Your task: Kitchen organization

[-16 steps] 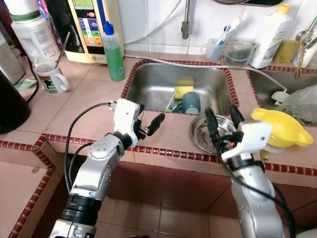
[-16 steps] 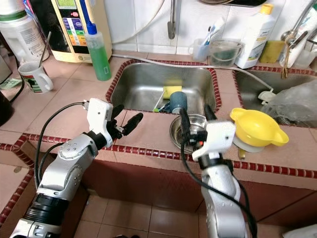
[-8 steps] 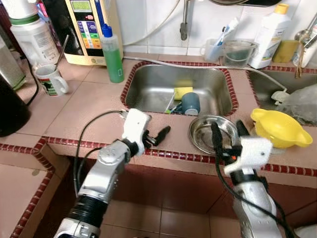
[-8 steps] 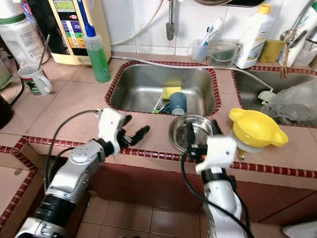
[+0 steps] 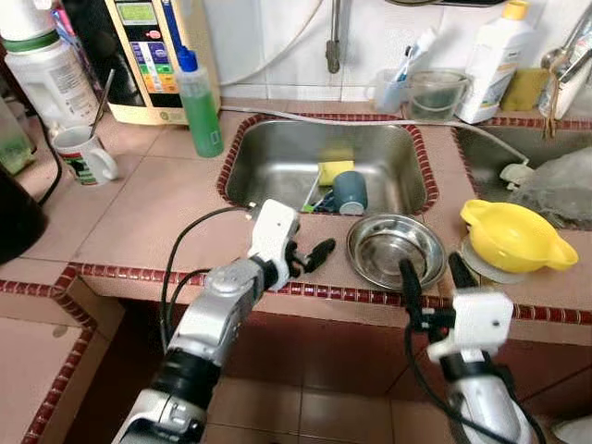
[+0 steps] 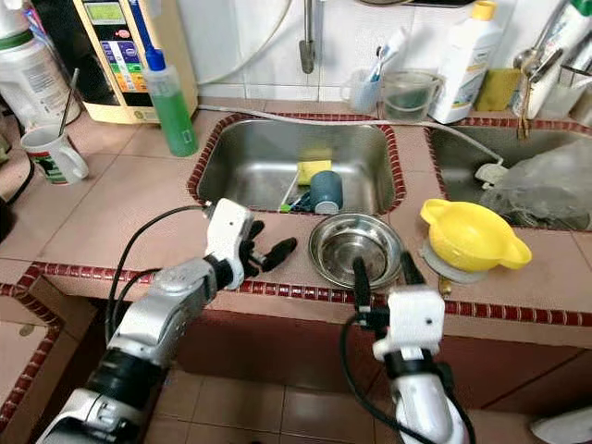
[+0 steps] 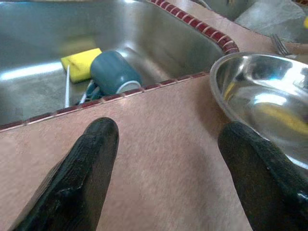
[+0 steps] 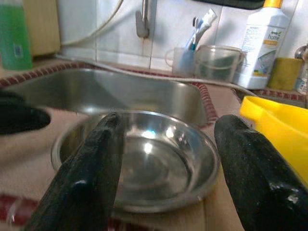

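A steel bowl (image 5: pixel 395 250) sits on the tiled counter (image 5: pixel 157 213) in front of the sink (image 5: pixel 277 157). In the sink lie a blue cup (image 5: pixel 350 191) on its side and a yellow sponge (image 5: pixel 335 171). My left gripper (image 6: pixel 268 242) is open low over the counter, just left of the steel bowl (image 7: pixel 262 96), with nothing between its fingers (image 7: pixel 86 163). My right gripper (image 5: pixel 433 273) is open at the counter's front edge, pointing at the steel bowl (image 8: pixel 144 154), which it does not touch. A yellow plastic bowl (image 5: pixel 513 236) stands to the bowl's right.
A green soap bottle (image 5: pixel 199 102), a mug with a spoon (image 5: pixel 85 154) and a microwave oven (image 5: pixel 153 46) stand at the back left. A toothbrush cup (image 5: pixel 393 88), a clear jug (image 5: pixel 435 92) and a white bottle (image 5: pixel 490 55) line the wall. A plastic bag (image 5: pixel 560 185) lies by the right sink.
The camera has shifted. My right gripper dropped from over the steel bowl down to the counter's front edge. My left gripper moved right and lower, closer to the bowl.
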You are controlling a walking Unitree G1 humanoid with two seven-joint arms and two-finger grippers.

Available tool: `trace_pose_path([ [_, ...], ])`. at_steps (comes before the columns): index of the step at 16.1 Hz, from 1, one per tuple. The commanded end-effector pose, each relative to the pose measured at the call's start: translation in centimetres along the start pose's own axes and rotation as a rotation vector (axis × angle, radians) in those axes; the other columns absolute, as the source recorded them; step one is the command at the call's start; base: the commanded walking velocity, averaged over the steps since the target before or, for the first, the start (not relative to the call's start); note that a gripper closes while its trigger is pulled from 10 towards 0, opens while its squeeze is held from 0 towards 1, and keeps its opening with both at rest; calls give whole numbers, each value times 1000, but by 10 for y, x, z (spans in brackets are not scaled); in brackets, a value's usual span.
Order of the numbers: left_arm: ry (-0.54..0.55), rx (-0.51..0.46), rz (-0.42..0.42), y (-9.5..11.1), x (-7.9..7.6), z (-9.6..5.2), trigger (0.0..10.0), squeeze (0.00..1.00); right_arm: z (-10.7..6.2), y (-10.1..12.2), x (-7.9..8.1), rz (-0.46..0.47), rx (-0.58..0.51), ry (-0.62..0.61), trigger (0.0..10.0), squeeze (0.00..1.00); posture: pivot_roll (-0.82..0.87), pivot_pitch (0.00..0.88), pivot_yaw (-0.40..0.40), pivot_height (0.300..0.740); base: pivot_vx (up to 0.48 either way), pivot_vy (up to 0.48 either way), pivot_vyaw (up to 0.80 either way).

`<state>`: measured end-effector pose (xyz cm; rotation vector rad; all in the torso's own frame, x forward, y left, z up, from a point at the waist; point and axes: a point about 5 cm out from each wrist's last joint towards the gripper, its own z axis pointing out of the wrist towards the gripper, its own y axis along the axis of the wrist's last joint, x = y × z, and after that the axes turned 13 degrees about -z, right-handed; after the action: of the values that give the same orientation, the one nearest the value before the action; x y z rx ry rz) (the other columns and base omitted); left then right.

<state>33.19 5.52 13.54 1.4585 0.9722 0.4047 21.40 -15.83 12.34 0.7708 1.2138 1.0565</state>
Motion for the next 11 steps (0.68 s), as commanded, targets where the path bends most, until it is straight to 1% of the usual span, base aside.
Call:
trace_pose_path([
  [1, 3, 2, -20, 5, -2, 2, 10000, 0, -2, 7, 0, -10, -33, -3, 10000, 0, -132, 112, 102, 740, 0, 0, 0],
  [2, -5, -1, -46, 7, -5, 3, 10000, 0, -3, 6, 0, -21, -31, 1, 10000, 0, -134, 115, 104, 740, 0, 0, 0],
  [7, 3, 10, -103, 10, -5, 4, 10000, 0, -8, 4, 0, -27, -18, -6, 10000, 0, -138, 119, 105, 740, 0, 0, 0],
  [10, 10, 26, -118, 10, -4, 4, 10000, 0, -10, 4, 1, -30, -16, -5, 10000, 0, -139, 120, 108, 740, 0, 0, 0],
  [11, 7, 26, -107, 10, -5, 4, 10000, 0, -11, 3, 0, -32, -12, -3, 10000, 0, -139, 119, 107, 740, 0, 0, 0],
])
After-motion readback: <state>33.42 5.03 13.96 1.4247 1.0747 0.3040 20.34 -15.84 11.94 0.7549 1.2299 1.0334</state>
